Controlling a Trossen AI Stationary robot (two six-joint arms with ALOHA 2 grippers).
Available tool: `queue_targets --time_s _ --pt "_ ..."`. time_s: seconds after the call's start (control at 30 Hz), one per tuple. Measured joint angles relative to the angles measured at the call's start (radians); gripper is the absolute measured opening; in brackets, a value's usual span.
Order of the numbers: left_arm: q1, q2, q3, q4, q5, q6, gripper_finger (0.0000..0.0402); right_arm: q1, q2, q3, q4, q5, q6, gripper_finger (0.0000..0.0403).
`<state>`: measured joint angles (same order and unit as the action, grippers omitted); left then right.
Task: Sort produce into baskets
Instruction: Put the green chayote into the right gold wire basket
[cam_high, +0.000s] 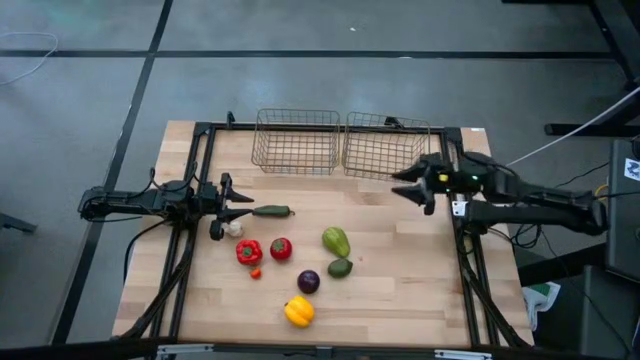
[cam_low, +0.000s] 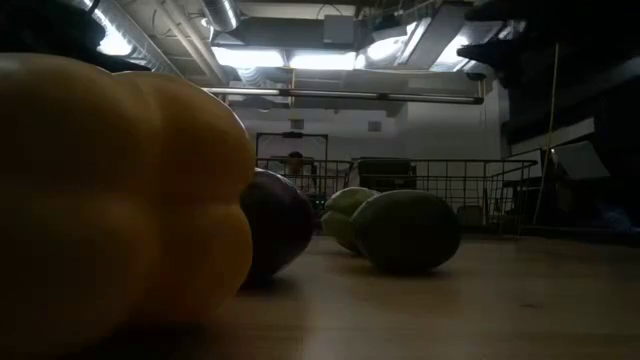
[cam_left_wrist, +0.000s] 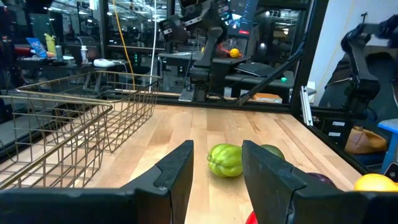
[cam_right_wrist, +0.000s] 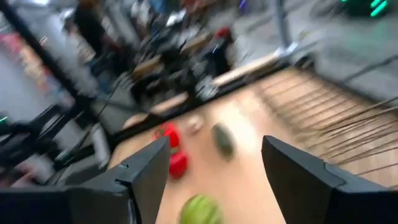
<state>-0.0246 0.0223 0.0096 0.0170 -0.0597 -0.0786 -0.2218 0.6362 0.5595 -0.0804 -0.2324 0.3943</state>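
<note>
The produce sits in a loose bunch on the worktop (cam_high: 400, 290), all of it outside the baskets. Using the overhead shot as the clock: red pepper (cam_high: 248, 251) and tomato (cam_high: 281, 248) side by side near the middle, with a tiny orange bit (cam_high: 256, 272) just at 6 o'clock of the pepper. The light green piece (cam_high: 335, 241) is at 3 o'clock of the tomato, a darker green one (cam_high: 340, 267) touching or nearly touching it below. Purple ball (cam_high: 308, 281) and yellow pepper (cam_high: 298, 311) trail off toward 6. A long dark green veggie (cam_high: 271, 211) lies up at 10 o'clock, and a small whitish bit (cam_high: 232, 228) is beside it.

Both wire baskets, left one (cam_high: 296, 141) and right one (cam_high: 385, 147), stand next to each other at 12 o'clock; can't make out anything in them.

Left claw (cam_high: 240, 207) is by the long green veggie and white bit, fingers apart with nothing between them. Right claw (cam_high: 404, 183) hangs at the right basket's near edge, spread wide and holding nothing; its own camera is smeared.

The table-level view is partly blocked by the yellow pepper, cut off at the left edge.
</note>
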Motion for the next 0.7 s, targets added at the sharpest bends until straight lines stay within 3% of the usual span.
queue_targets --time_s 0.13,0.4,0.57,0.7 --pt "0.0 0.0 0.0 0.0 0.0 0.0 0.0134 0.001 0.163 0.109 -0.067 -0.115 0.043 0.0255" --pt "0.0 0.0 0.0 0.0 0.0 0.0 0.0134 0.001 0.42 0.258 -0.178 -0.189 0.133 0.0255" --pt "0.0 0.0 0.0 0.0 0.0 0.0 0.0134 0.05 0.53 0.292 -0.195 -0.147 0.232 0.0255" --pt "0.0 0.0 0.0 0.0 0.0 0.0 0.0134 0.121 0.602 0.309 -0.195 -0.029 0.318 0.0255"
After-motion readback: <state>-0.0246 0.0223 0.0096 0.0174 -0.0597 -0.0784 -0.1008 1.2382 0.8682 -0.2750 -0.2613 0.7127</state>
